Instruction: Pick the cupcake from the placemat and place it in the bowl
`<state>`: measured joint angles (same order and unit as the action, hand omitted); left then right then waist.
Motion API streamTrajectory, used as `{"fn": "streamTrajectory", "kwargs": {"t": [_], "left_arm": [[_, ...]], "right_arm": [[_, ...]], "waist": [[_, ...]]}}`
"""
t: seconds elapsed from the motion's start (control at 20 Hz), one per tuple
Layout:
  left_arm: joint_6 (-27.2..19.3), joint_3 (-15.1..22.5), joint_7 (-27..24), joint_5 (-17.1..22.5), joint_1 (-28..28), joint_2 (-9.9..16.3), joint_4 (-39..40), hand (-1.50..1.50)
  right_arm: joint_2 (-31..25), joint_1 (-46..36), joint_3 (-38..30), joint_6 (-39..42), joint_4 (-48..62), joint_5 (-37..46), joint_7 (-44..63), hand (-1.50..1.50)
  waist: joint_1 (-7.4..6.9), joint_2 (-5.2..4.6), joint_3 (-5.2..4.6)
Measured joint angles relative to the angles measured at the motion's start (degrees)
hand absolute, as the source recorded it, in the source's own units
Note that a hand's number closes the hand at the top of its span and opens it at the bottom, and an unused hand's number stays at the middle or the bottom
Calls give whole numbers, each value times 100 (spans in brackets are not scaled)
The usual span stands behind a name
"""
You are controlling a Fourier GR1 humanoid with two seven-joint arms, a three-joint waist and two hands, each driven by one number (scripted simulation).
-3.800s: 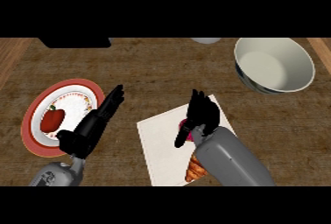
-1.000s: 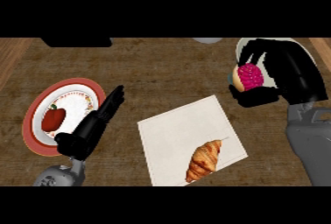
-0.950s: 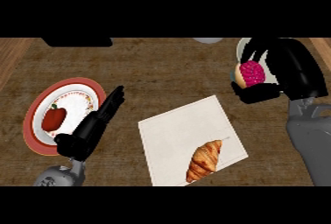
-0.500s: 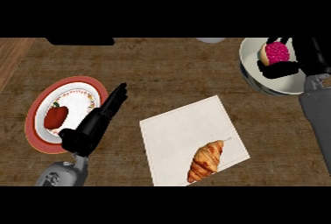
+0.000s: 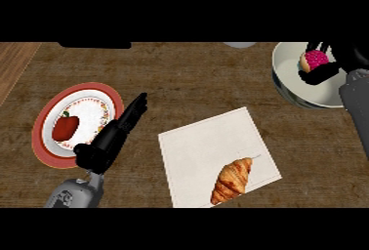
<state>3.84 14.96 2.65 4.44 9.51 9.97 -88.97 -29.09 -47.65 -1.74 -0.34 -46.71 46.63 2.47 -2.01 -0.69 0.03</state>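
Two hands in view. Right hand point(image 5: 333, 62), black and glossy, is curled round the cupcake point(image 5: 314, 60), which has pink frosting on a pale base, directly over the bowl point(image 5: 290, 83): round, off-white, smooth-walled, at the far right. Whether the cupcake touches the bowl's inside is unclear. Left hand point(image 5: 115, 134) rests slack, fingers straight, beside a round red-rimmed plate point(image 5: 48, 149) holding a red pepper point(image 5: 66, 128). Flat white square placemat point(image 5: 209, 151) carries a golden, ridged croissant point(image 5: 232, 179). Counter point(image 5: 194, 78) is dark brown wood with coarse grain.
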Motion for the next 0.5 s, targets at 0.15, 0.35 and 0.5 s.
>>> {"fn": "streamTrajectory", "kwargs": {"t": [0.15,0.35,0.5], "left_arm": [[38,-29,14,12,2,12,-18,0],[77,-76,-68,-30,-6,3,62,0],[92,-79,-38,-52,-48,0,-49,0]], "right_arm": [[-20,-200,-198,370,695,-249,-323,-150],[-4,-587,-431,420,1415,-439,-969,-150],[-13,-758,-668,167,1817,-567,-1374,-150]], "waist": [[-27,-11,4],[-19,-9,6],[-24,-9,6]]}}
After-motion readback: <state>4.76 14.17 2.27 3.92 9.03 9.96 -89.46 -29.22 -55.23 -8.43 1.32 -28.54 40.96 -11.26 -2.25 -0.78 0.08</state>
